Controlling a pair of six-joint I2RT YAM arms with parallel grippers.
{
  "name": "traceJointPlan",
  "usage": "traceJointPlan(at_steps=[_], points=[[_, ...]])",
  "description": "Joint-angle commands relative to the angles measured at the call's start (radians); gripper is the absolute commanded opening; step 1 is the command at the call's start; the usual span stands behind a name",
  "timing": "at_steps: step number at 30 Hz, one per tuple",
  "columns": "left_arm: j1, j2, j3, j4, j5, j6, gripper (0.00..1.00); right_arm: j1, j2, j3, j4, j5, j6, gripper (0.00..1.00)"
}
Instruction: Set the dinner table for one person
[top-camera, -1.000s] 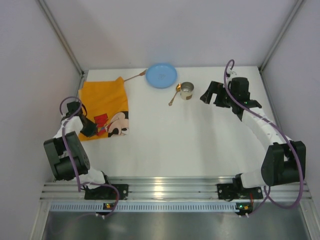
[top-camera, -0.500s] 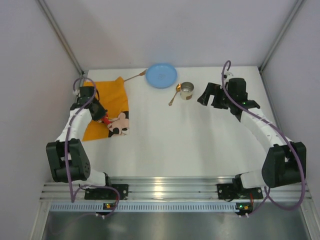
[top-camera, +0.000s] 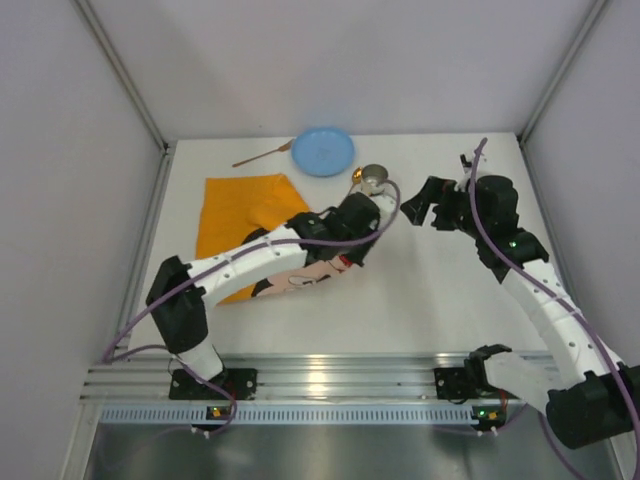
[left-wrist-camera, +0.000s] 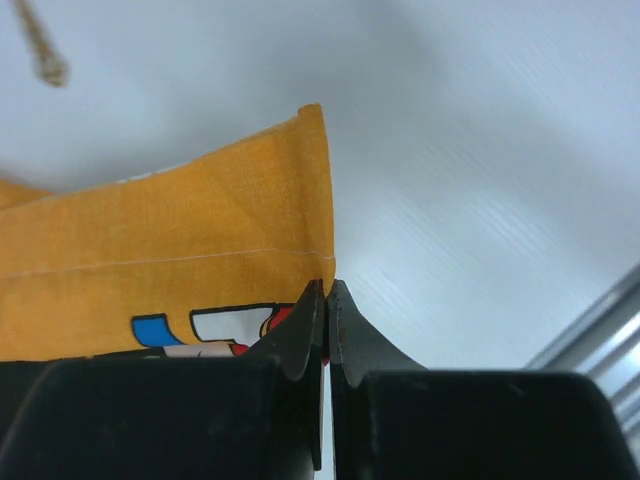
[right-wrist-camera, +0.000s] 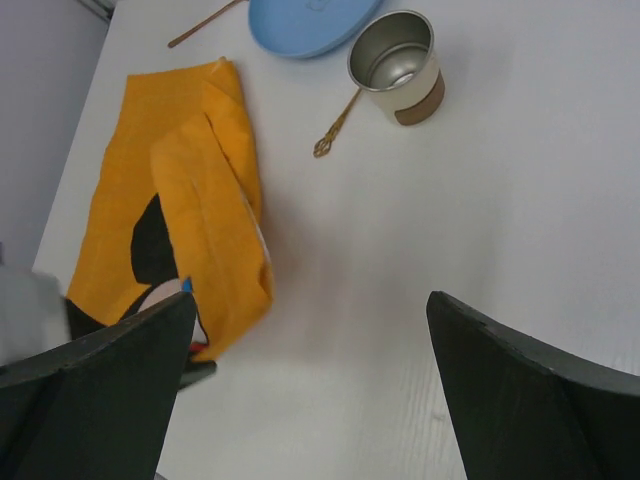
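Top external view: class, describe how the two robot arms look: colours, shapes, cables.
The left arm and right arm both have white tubular links joined by chunky black joints, with a purple cable looping along each. The left fingers are matte black and taper to thin tips; the right fingers, also black, look broad and wedge-shaped.

Free room mid table (top-camera: 420, 290); cup (right-wrist-camera: 395, 65), spoon (right-wrist-camera: 335, 125), plate (top-camera: 322, 150) far side.

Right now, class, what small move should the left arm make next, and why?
Probably draw the pinched edge outward across the dinner table to flatten it: the left hand is shut on the orange cloth at its edge, and the cloth lies folded over on itself.
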Motion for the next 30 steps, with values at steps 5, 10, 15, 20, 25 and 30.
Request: traceJointPlan(at_steps=[5, 10, 15, 20, 25, 30], points=[[-0.269, 0.161, 0.143, -0.211, -0.057, 0.065, 0.78, -0.001, -0.13, -0.129, -0.088, 0.065, 0.046, 1.0], [-0.283, 0.102, 0.188, -0.207, -0.204, -0.071, 0.98, -0.005, -0.112, -0.123, -0.085, 0.066, 0.049, 1.0], [-0.187, -0.091, 0.144, -0.211, -0.298, -0.225, 0.99, -0.005, 0.009, -0.065, -0.035, -0.05, 0.079, 1.0], [0.058, -0.372, -0.111, -0.072, -0.052, -0.297, 0.99, 0.053, 0.196, -0.06, 0.047, -0.29, 0.19, 1.0], [0.368, -0.541, -0.332, -0.134, -0.048, -0.363, 0.99, 0.146, 0.241, -0.109, 0.012, -0.221, 0.23, 1.0], [0.657, -0.5, -0.531, -0.148, 0.185, -0.42, 0.98, 0.147, 0.21, -0.158, -0.213, -0.055, 0.254, 1.0]])
